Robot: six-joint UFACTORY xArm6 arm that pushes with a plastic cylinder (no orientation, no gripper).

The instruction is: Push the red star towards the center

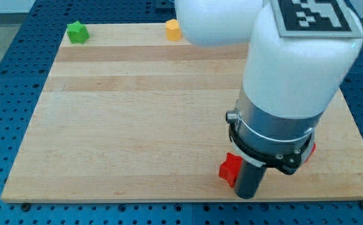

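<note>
A red block (pixel 230 169), which looks like the star, lies near the board's bottom edge, right of the middle. My tip (pixel 247 195) is just to its right and slightly below, touching it or nearly so. The dark rod hangs in plain view below the arm's white and grey body. A second red block (pixel 310 149) peeks out at the arm's right side; most of it is hidden and its shape cannot be made out.
A green star-like block (pixel 77 32) sits at the wooden board's (pixel 131 125) top left corner. An orange block (pixel 173 29) sits at the top edge near the middle. The arm's body covers the board's right part. Blue perforated table surrounds the board.
</note>
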